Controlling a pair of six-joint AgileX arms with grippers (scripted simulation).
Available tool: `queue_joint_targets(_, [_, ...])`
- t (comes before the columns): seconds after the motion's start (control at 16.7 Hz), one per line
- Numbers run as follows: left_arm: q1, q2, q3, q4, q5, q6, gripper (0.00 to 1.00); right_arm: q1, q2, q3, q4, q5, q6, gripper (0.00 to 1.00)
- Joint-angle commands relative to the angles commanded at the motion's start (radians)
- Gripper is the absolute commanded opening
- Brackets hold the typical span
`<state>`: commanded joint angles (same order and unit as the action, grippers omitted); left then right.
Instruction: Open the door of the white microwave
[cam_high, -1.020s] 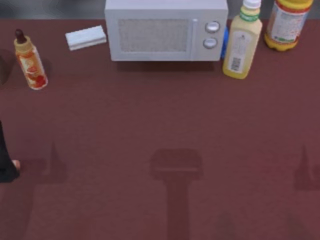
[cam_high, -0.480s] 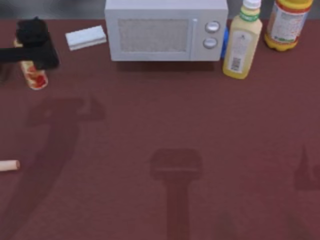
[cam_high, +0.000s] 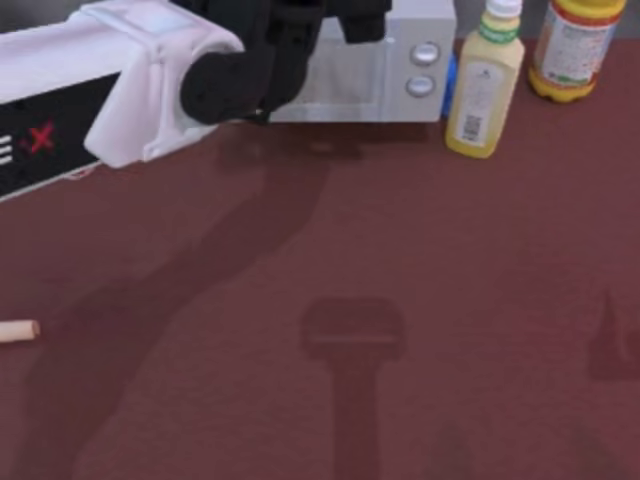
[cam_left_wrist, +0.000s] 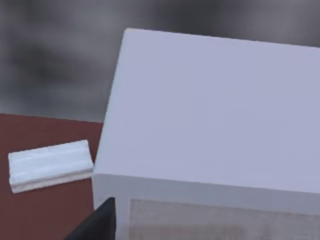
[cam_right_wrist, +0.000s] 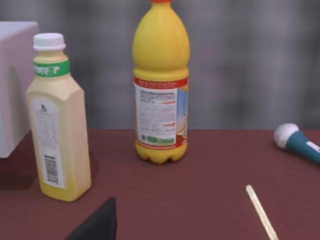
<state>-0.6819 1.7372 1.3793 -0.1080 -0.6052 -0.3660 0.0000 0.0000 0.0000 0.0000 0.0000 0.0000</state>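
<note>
This looks like a rendered test scene arranged as a kitchen corner. A plain dark red worktop (cam_high: 420, 260) carries a white microwave (cam_high: 410, 70), a pale yellow bottle (cam_high: 483, 90) and an orange-yellow bottle (cam_high: 575, 50). Behind it stands only a blurred grey backdrop (cam_right_wrist: 250, 60), without any real room.

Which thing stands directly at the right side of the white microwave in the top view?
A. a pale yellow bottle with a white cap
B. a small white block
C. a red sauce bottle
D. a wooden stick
A: in the top view the pale yellow bottle stands just right of the white microwave, beside its knob panel.
</note>
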Motion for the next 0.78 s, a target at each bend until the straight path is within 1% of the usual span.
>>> queue_joint_targets(0.18, [-0.082, 0.207, 0.153, -0.023, -0.073, -0.04, 1.0, 0.0, 0.0, 0.0, 0.0, 0.0, 0.0, 1.0])
queue_joint_targets(0.36, [-0.134, 0.329, 0.247, -0.043, -0.118, -0.061, 1.0, 0.0, 0.0, 0.0, 0.0, 0.0, 0.0, 1.0])
queue_joint_targets(0.48, [-0.147, 0.36, 0.27, -0.05, -0.13, -0.066, 1.0, 0.0, 0.0, 0.0, 0.0, 0.0, 0.0, 1.0])
queue_joint_targets(0.78, [-0.143, 0.358, 0.265, -0.049, -0.128, -0.065, 1.0, 0.0, 0.0, 0.0, 0.0, 0.0, 0.0, 1.0])
